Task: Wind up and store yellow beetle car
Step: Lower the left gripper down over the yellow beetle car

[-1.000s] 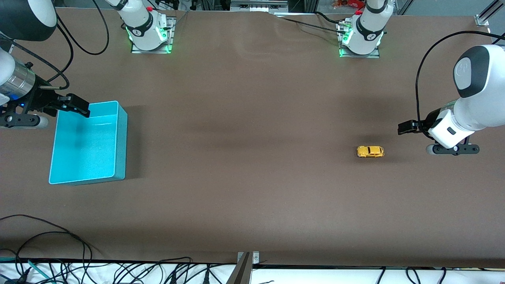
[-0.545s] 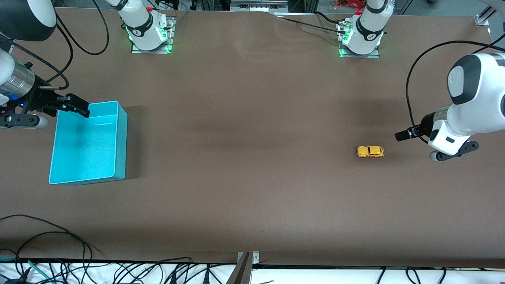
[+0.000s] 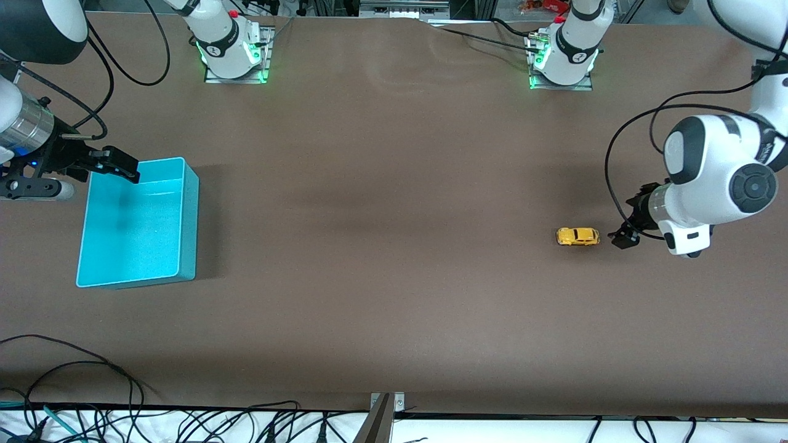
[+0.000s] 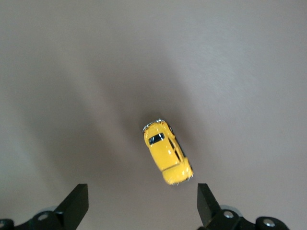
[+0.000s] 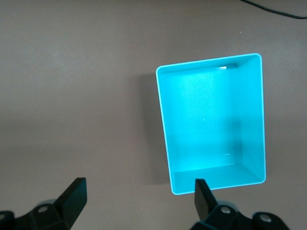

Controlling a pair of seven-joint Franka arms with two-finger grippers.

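The yellow beetle car [image 3: 578, 236] stands on the brown table toward the left arm's end. In the left wrist view the car [image 4: 168, 152] lies just ahead of the jaws, apart from both fingers. My left gripper [image 3: 623, 237] is open and empty, still well above the table beside the car on the side toward the left arm's end of the table; it also shows in its own wrist view [image 4: 141, 207]. My right gripper [image 3: 116, 165] is open and empty, waiting over the teal bin's edge. It shows in its own wrist view [image 5: 139, 201] too.
The teal bin [image 3: 188, 215] stands empty toward the right arm's end; it also shows in the right wrist view [image 5: 258, 120]. Loose cables [image 3: 92, 369] lie along the table edge nearest the front camera. The arm bases [image 3: 231, 49] stand along the table edge farthest from that camera.
My left arm has turned its wrist and brought its gripper down and closer to the car. The car, the bin and the right arm have not moved.
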